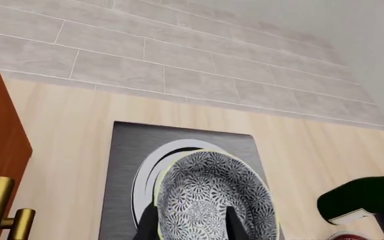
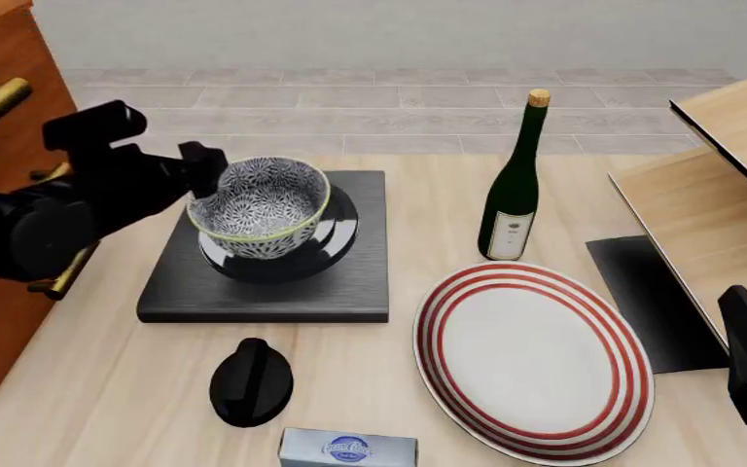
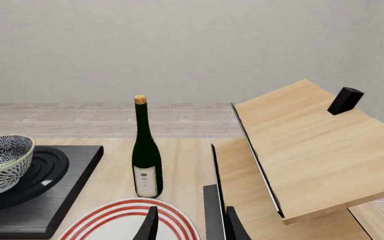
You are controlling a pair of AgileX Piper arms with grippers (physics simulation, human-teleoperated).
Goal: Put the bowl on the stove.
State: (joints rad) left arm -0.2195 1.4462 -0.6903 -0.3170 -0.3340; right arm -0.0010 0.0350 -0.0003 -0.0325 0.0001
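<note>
The bowl is over the round burner of the stove, a little tilted; whether its base touches the burner I cannot tell. The left gripper is at the bowl's left rim. In the left wrist view its two fingers stand on either side of the bowl wall, one inside and one outside, but it is open, not closed on the rim.

The right gripper is far from the bowl, near the table's right edge. Its fingers are apart and hold nothing; below them are the plate and a black mat. A bottle stands between stove and shelf.
</note>
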